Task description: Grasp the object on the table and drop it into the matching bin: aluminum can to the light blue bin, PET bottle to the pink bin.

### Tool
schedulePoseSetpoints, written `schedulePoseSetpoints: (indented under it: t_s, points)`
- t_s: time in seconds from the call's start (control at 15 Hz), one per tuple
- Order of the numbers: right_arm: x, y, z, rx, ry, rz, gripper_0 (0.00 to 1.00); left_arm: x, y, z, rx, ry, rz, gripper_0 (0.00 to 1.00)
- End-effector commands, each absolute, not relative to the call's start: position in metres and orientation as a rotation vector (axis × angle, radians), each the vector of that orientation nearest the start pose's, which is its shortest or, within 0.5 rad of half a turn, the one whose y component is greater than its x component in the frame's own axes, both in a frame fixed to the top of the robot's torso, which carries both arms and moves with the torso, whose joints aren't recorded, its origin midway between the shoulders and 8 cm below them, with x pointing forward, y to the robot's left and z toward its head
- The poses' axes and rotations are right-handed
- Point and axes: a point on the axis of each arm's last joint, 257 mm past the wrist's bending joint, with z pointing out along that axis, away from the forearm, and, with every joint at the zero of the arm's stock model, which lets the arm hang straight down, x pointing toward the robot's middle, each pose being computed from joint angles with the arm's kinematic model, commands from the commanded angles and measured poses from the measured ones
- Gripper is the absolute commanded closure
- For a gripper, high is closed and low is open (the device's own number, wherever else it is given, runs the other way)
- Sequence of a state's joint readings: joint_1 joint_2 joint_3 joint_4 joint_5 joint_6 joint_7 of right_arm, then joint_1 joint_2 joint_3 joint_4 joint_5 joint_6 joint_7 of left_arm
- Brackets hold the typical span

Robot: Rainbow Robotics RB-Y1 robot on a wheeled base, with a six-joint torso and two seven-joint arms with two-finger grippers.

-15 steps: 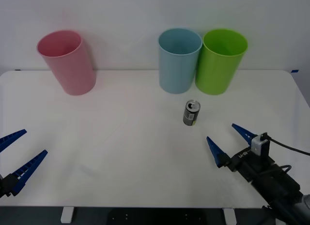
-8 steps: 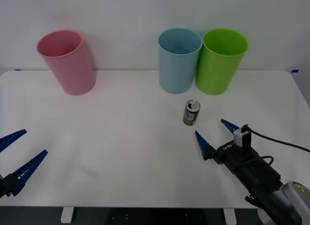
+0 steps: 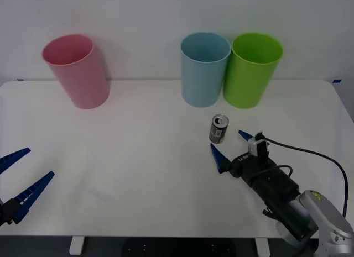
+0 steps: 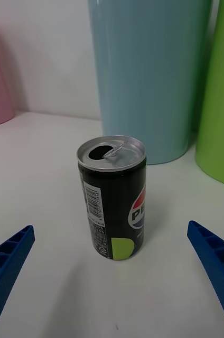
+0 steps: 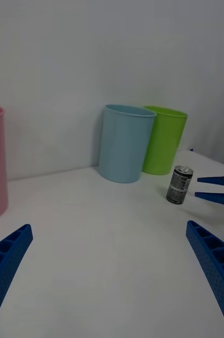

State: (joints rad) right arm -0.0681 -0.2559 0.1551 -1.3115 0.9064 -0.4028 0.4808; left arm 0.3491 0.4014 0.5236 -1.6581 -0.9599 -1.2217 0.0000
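The aluminum can (image 3: 219,129), small and dark with a silver top, stands upright on the white table (image 3: 138,146), in front of the light blue bin (image 3: 204,69). My right gripper (image 3: 228,142) is open just short of the can on its near right side, neither fingertip touching it. In the right wrist view the can (image 4: 114,198) stands between and beyond the two blue fingers (image 4: 6,264), with the light blue bin (image 4: 149,74) behind. The pink bin (image 3: 77,72) stands at the far left. My left gripper (image 3: 40,162) is parked open at the near left edge.
A lime green bin (image 3: 251,72) stands touching the light blue bin's right side, close behind the can. A black cable trails from the right wrist. From the left wrist, the can (image 5: 179,185) and the right gripper (image 5: 199,187) appear far off.
My right gripper has moved forward and to the left toward the can, from well short of it to just short of it. The can and the left arm have not moved.
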Motion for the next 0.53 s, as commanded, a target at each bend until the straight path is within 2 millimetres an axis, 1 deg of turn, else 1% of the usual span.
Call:
schedulePoseSetpoints:
  t_s: [0.07,0.2,0.4,0.53]
  points:
    - [0.535,-0.140,-0.290,-0.412,1.595,0.338,0.00,0.342,0.330,-0.169,0.465,1.441,-0.567,0.00]
    - [0.544,-0.135,-0.292,-0.408,1.603,0.328,0.00,0.342,0.330,-0.169,0.465,1.441,-0.567,0.00]
    - [0.554,-0.136,-0.289,-0.397,1.610,0.292,0.00,0.342,0.330,-0.169,0.465,1.441,-0.567,0.00]
    - [0.560,-0.132,-0.292,-0.393,1.623,0.288,0.00,0.342,0.330,-0.169,0.465,1.441,-0.567,0.00]
